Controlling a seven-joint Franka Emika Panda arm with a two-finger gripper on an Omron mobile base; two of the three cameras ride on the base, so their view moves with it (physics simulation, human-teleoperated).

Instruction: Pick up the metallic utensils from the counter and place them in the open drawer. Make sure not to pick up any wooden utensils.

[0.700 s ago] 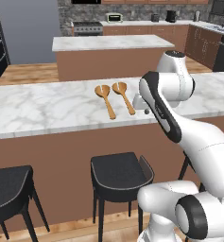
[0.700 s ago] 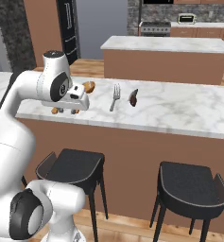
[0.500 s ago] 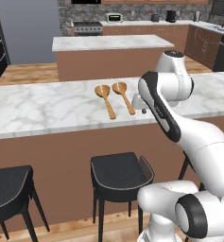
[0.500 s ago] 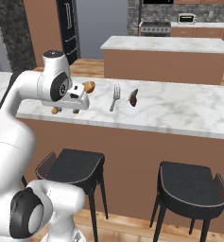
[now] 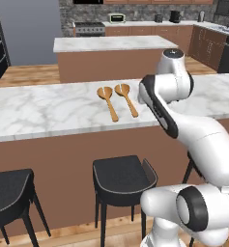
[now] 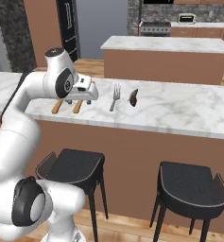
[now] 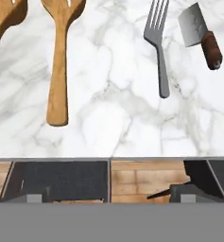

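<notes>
Two metallic utensils lie on the marble counter (image 6: 179, 111): a silver fork (image 6: 115, 97) (image 7: 158, 47) and, to its right, a small cleaver-like knife (image 6: 133, 97) (image 7: 201, 33) with a steel blade and a brown handle. The two wooden utensils, spoons (image 5: 106, 99) (image 5: 126, 97) (image 7: 59, 61), lie side by side left of the fork. My gripper (image 6: 78, 101) (image 7: 111, 196) hangs open over the counter's front edge, above the spoon handles and left of the fork, with nothing between its fingers. The open drawer is out of view.
Black stools (image 6: 78, 165) (image 6: 191, 184) (image 5: 123, 173) stand in front of the counter below its edge. A second marble island (image 5: 111, 43) stands behind, with kitchen cabinets and a stove along the back wall.
</notes>
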